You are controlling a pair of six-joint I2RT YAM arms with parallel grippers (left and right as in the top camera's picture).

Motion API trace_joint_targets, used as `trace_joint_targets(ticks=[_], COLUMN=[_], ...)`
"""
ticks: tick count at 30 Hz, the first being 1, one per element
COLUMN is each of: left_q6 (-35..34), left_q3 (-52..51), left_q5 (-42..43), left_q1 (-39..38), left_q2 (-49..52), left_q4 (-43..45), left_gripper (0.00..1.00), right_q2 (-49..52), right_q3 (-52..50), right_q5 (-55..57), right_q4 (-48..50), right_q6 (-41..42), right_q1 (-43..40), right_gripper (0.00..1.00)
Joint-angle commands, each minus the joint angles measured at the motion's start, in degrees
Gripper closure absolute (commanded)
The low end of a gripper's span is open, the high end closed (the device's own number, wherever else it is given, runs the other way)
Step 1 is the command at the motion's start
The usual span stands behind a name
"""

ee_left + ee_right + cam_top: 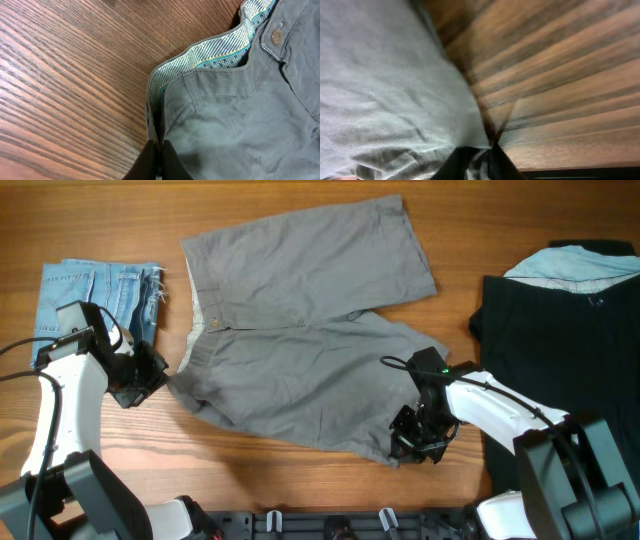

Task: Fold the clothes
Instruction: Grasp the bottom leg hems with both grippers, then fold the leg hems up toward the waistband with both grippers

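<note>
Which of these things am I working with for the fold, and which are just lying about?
In the job:
mid-grey woven cotton shorts, spread out
left gripper, pinching their waistband edge
right gripper, closing on a leg hem

Lying about:
small light-blue frayed denim shorts, at left
big black garment, at right, pale-blue cloth at its far edge

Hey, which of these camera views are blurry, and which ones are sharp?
Right wrist: smeared, with the wood grain streaked and the grey shorts soft, probably motion blur. Left wrist: crisp, the waistband button and the table grain both clear. Overhead: sharp and evenly lit, no glare.
</note>
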Motion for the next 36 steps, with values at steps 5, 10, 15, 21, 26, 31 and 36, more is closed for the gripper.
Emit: trace_joint_targets(ticks=[5,10,15,21,26,31,36], left_q6=[1.4,1.38,1.38,1.38,1.38,1.38,1.38], left_q3=[0.85,0.85,0.85,0.85,0.85,0.85,0.85], left_q5=[0.7,4.17,4.17,4.15,4.15,4.13,4.13], left_q1=[-0.22,-0.22,-0.22,-0.22,-0.22,-0.22,-0.22], left_q2=[0.26,0.26,0.26,0.26,0.26,0.26,0.26], left_q4=[0.55,0.09,0.09,0.33,0.37,0.57,0.57], left_gripper=[0.96,0.96,0.96,0.96,0.96,0.96,0.96], right_q2=[-3.89,-8.11,-8.0,-7.96,-7.96,-7.96,-8.24], right_q3=[5.9,10.32,10.23,4.42,-1.79,-5.81,-5.6], right_q5=[4.63,12.96,4.61,4.48,4.09,3.58,5.03], right_q4=[-1.81,-4.81,-11.02,-11.65,-3.58,3.06,2.16], right_q6=[-4.68,-4.39,-8.48,4.85,7.37,7.82,7.23], right_q1=[-3.26,-6.14,-5.86,2.69,2.71,2.71,2.29], right_gripper=[0.96,0.66,0.44,0.53,0.53,0.49,0.96])
